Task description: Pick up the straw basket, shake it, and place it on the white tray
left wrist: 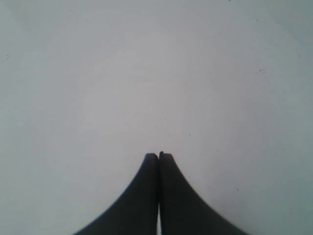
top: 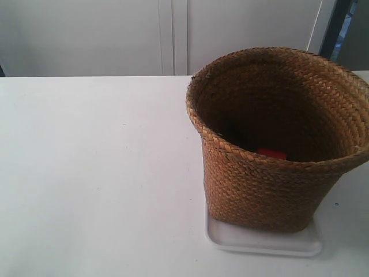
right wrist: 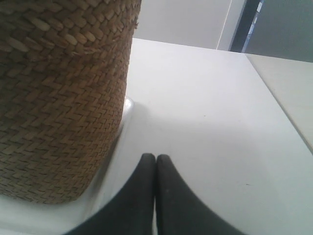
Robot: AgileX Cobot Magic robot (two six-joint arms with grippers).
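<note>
The brown woven straw basket [top: 271,173] stands upright on the white tray [top: 259,241] at the exterior view's right, and its base hides most of the tray. Something small and red [top: 271,153] lies inside the basket. In the right wrist view the basket's wall [right wrist: 58,107] fills one side, with the tray's rim [right wrist: 128,105] showing beside it. My right gripper [right wrist: 155,157] is shut and empty, close beside the basket without touching it. My left gripper [left wrist: 158,155] is shut and empty over bare white table. Neither arm shows in the exterior view.
The white table [top: 98,173] stretches wide on the exterior view's left. A pale wall with a door frame [top: 173,34] stands behind it. The right wrist view shows the table's edge [right wrist: 274,93] and a dark gap [right wrist: 247,24] beyond.
</note>
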